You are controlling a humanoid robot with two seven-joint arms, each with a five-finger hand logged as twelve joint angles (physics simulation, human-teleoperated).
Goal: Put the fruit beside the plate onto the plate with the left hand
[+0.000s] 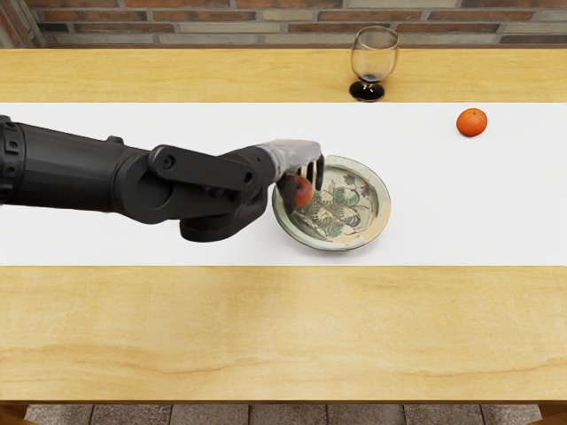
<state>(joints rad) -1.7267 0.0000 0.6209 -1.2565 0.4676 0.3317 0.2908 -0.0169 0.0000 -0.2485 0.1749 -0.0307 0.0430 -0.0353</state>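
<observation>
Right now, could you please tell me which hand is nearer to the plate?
Left. The left hand is over the left rim of the plate, gripping the fruit; the right hand is out of view.

Pretty chunky thing, honestly: a matte dark-grey tube-shaped arm point(71, 168) across the left of the frame, a ribbed black collar point(9, 164) at the edge, and round black joint housings point(168, 164). The pale silvery-grey five-finger left hand point(297, 162) has darker fingers point(317, 174).
</observation>
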